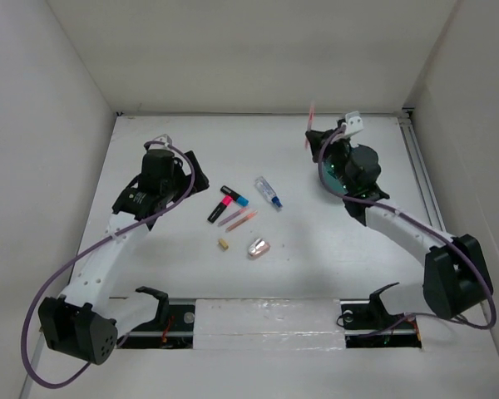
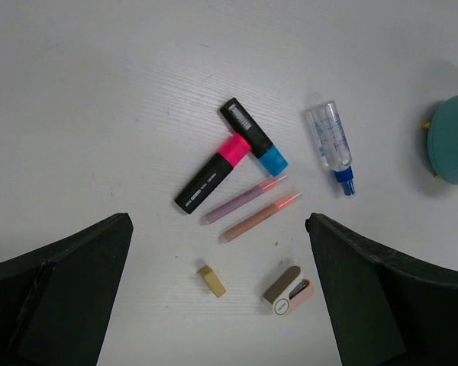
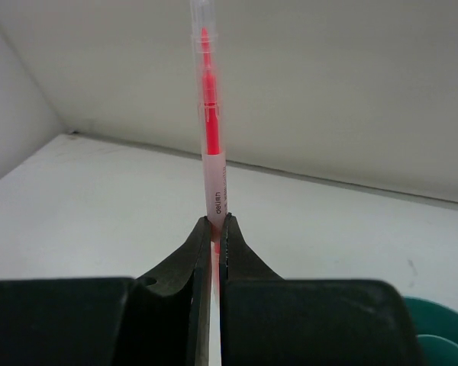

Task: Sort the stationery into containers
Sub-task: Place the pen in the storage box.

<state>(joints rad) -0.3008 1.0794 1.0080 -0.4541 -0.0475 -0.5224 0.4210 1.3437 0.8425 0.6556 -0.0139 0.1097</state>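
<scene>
Mid-table: pink-capped marker (image 2: pixel 211 174) and blue-capped marker (image 2: pixel 253 137) are touching; thin pens (image 2: pixel 244 200) are lying just beside them, leaving only narrow gaps.
Tube (image 2: pixel 332 141): is lying apart, with bare table (image 1: pixel 333 241) showing on both sides.
Near row: tan block (image 2: pixel 211 280) and oval piece (image 2: pixel 288 290) are sitting apart.
Bowl (image 1: pixel 328 170): right arm (image 1: pixel 362 170) is covering most of it from above.
Edges: walls (image 1: pixel 33 125) are closing the left, right and far sides.

From above, teal bowl (image 1: pixel 327 172) mostly hidden under right arm (image 1: pixel 399 224). Lower end of pink pen (image 3: pixel 212 152) sticking out past right claw (image 3: pixel 214 225); top cropped.
</scene>
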